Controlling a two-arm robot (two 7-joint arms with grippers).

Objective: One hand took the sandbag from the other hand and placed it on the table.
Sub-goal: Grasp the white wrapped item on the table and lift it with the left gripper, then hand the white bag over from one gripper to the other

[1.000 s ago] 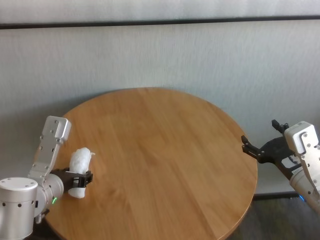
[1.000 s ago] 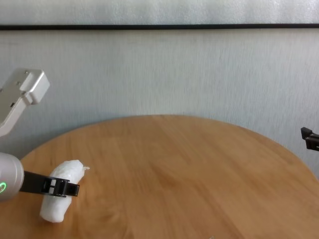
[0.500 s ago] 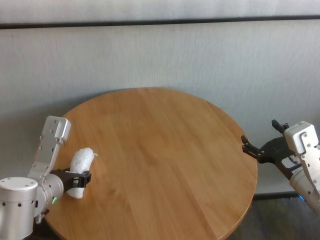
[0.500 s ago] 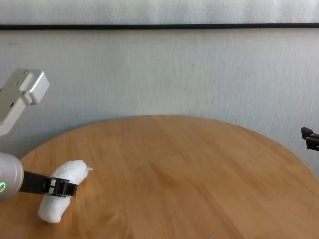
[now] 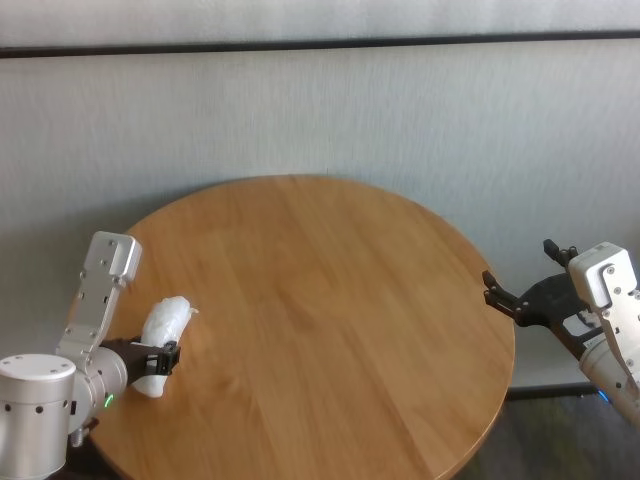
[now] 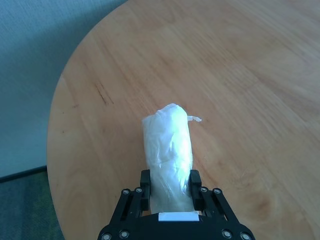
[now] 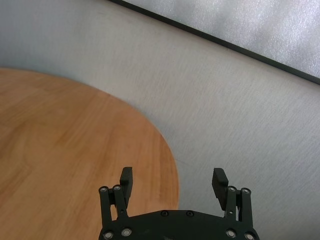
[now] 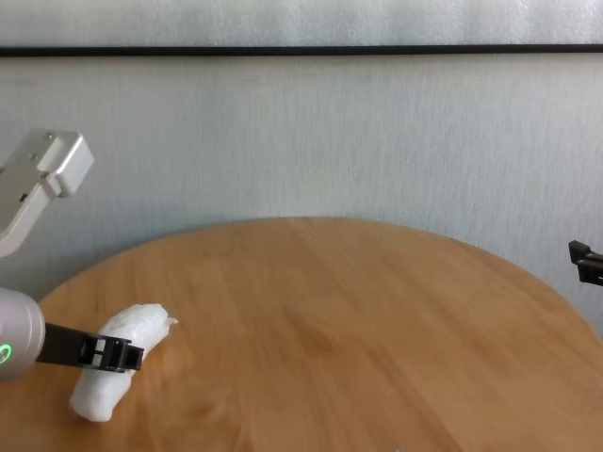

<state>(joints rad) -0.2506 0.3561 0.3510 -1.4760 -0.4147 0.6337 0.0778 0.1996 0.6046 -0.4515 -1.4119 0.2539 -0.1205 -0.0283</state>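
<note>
**Gripping the sandbag, handover not yet begun**

Clenching the sandbag (image 6: 167, 152) around its middle, the left pincer (image 6: 170, 185) holds it low over the worktop's (image 5: 330, 300) left edge. The right pincer (image 7: 172, 182) waits spread wide, empty, off the far right rim. Transfer and placement remain.

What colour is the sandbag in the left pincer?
White; the sandbag shows best in the left wrist view.

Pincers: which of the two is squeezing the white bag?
The left pincer, the one with the green light, is shut on the sandbag at the table's left edge. The right pincer is open, holding nothing.
</note>
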